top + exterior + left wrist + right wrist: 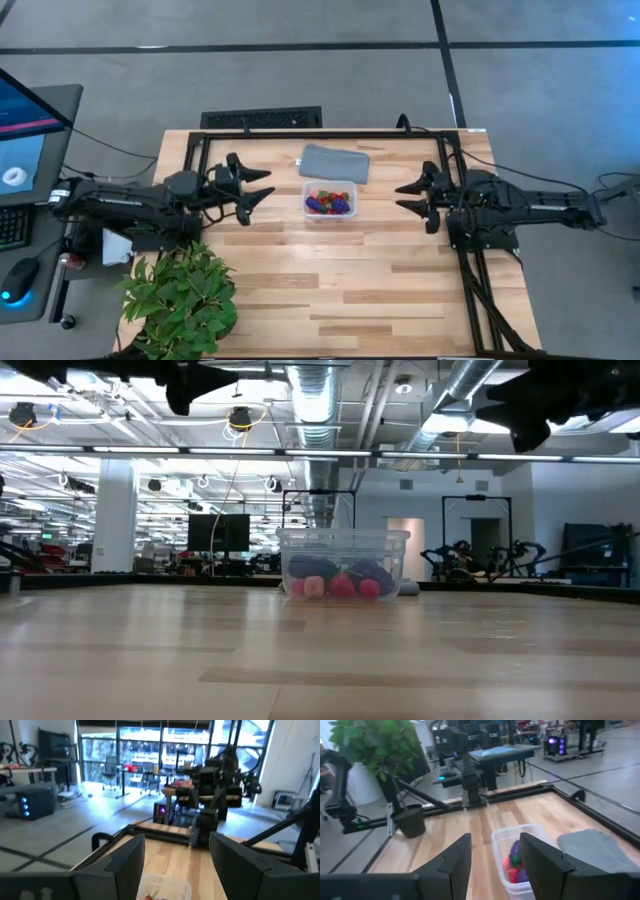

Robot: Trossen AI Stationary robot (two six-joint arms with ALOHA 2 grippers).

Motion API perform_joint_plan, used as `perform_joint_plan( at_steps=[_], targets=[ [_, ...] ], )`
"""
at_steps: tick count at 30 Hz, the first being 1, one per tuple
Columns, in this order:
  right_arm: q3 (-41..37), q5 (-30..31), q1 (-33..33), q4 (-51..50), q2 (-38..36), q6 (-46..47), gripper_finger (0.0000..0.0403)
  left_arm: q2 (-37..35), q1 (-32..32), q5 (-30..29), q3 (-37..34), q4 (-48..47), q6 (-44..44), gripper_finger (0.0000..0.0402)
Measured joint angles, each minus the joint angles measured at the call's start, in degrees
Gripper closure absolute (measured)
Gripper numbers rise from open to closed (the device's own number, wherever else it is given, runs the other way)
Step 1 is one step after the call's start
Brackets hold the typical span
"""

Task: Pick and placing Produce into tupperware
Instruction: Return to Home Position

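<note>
The tupperware [329, 200] is a small clear box that stands on its base in the middle of the wooden table. Inside it lies the produce [330, 203]: tiny red, pink and dark purple toy fruits, which also show through the box's wall as produce [340, 582] in the low view. My left gripper [262, 186] hovers open to the left of the box and points at it. My right gripper [404, 196] hovers open to its right and also points at it. Neither has anything between its fingers. In the right wrist view the tupperware [520, 857] sits just beyond the fingers.
A flat grey-blue pad [335, 163] lies just beyond the box toward the far edge. A large leafy plant [182, 300] stands at the near left corner. A black frame [320, 135] runs along the table's far and right sides. Bare wood spreads across the near half.
</note>
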Motion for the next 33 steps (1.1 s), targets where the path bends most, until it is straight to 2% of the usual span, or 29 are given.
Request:
perform_joint_plan(
  at_steps=[5,11,17,23,30,33],
  targets=[
    [-3.3,-1.1,0.9,3.4,-1.2,1.2,0.0212,-0.1,-3.8,-4.2,-5.4,7.7,0.0,0.0189],
    [-3.4,-1.2,0.3,2.9,-6.0,0.8,0.0212,-4.2,-8.5,-7.5,-8.0,7.6,1.8,0.0189],
    [-3.3,-1.1,-1.4,-1.3,-14.7,0.9,0.0212,-13.9,-13.2,-13.1,-8.1,-0.2,5.3,0.0189],
    [-3.3,-1.0,-1.6,-6.0,-22.7,0.3,0.0212,-23.5,-15.7,-13.5,-8.1,-5.5,10.0,0.0189],
    [-2.1,-1.0,-1.4,-8.9,-23.0,-0.2,0.0212,-33.0,-16.9,-13.3,-8.1,-14.6,11.5,0.0189],
    [-1.7,-1.0,-1.4,-9.4,-22.9,-0.2,0.0212,-36.3,-16.9,-13.0,-9.7,-15.2,11.6,0.0189]
  ],
)
